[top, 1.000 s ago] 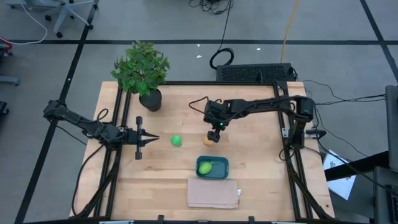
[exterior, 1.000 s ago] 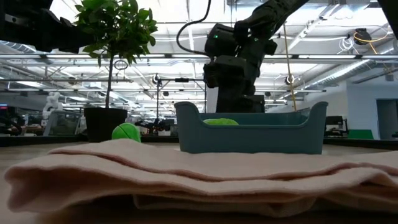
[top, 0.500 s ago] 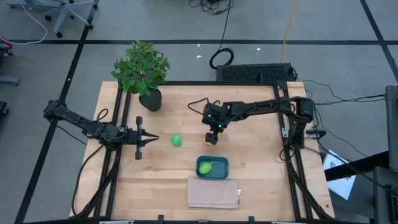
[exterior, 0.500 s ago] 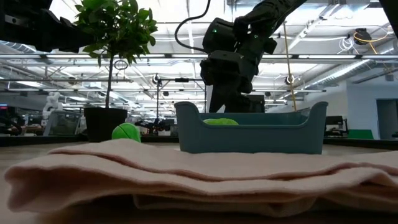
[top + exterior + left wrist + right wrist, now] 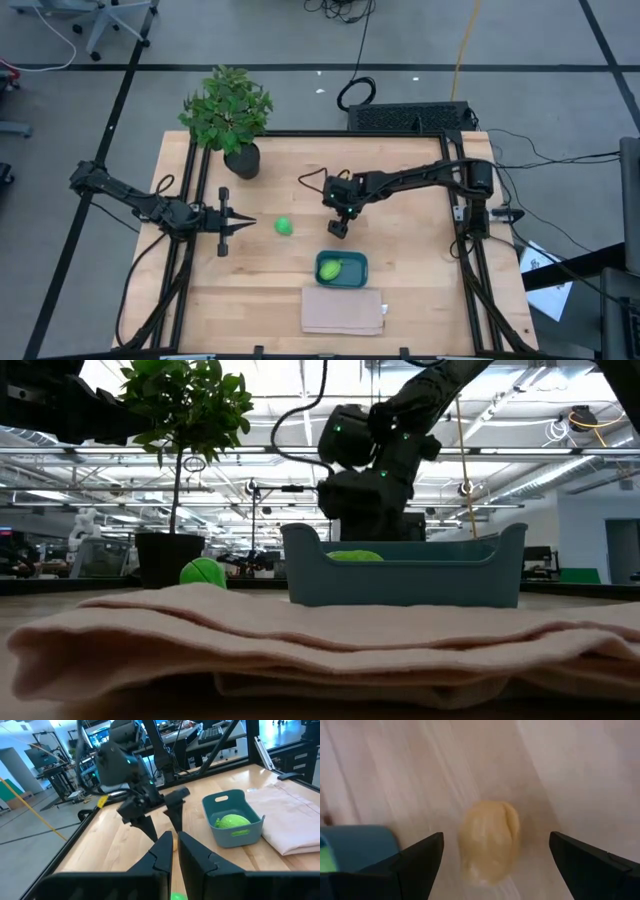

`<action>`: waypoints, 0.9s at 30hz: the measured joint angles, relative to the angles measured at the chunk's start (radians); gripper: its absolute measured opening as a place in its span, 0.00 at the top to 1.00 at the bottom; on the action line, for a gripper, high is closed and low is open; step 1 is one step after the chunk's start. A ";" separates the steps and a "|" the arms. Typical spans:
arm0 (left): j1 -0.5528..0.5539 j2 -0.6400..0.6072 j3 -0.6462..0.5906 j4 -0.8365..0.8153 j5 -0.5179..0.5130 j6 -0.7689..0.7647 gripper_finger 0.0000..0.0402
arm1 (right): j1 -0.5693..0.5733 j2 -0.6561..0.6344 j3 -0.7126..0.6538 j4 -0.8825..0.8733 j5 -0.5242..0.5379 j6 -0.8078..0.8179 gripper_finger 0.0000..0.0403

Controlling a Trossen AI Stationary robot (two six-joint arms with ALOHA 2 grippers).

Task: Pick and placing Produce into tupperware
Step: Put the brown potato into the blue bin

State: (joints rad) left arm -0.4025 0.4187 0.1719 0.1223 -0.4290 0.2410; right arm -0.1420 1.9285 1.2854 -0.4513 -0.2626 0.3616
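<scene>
Over the last second our right gripper (image 5: 340, 228) has slid from just above the orange-tan piece (image 5: 489, 841) to directly over it, so in the high view the arm now hides the piece that showed a moment ago; we judge that we are lined up for the descent. Its fingers (image 5: 415, 862) are spread as wide as they go and hold nothing, one on each side of the piece on the bare wood of the table (image 5: 420, 290) in the right wrist view. The piece looks pale tan, rounded and slightly lumpy with a crease along its top, and it lies just beyond the teal tupperware (image 5: 341, 268), whose corner shows in the same view. Inside the tupperware the lime-green piece (image 5: 232, 821) already rests. The bright green ball (image 5: 284, 226) sits on the table near our left gripper (image 5: 243, 224), which waits at the left with its fingers together and empty, unmoved. Two pieces remain to place.
</scene>
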 joint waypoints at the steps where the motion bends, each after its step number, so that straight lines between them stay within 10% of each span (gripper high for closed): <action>1: 0.000 0.000 0.000 0.000 0.000 0.000 0.92 | 0.001 0.011 0.000 0.002 -0.001 0.000 0.12; 12: 0.000 0.000 0.000 -0.009 0.000 -0.001 0.92 | 0.000 0.034 0.003 -0.001 -0.005 -0.032 0.15; 27: 0.000 0.000 0.000 -0.022 -0.002 -0.014 0.92 | 0.001 0.037 0.000 0.009 0.004 -0.080 0.44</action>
State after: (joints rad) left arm -0.4025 0.4187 0.1719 0.1001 -0.4308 0.2266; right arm -0.1410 1.9652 1.2850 -0.4418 -0.2584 0.2812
